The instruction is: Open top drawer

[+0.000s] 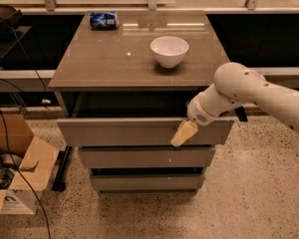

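Note:
The top drawer is a wide grey box with a flat, handleless front, pulled partly out from under the cabinet top so a dark gap shows behind its front panel. My gripper comes in from the right on a white arm and rests against the upper right part of that front panel, its cream fingertip pointing down over the panel's top edge. Below are the narrower middle drawer front with a small white speck and the shortest bottom front.
A white bowl and a blue can lying on its side sit on the brown cabinet top. An open cardboard box and black cables lie on the speckled floor at left. Dark shelving runs behind.

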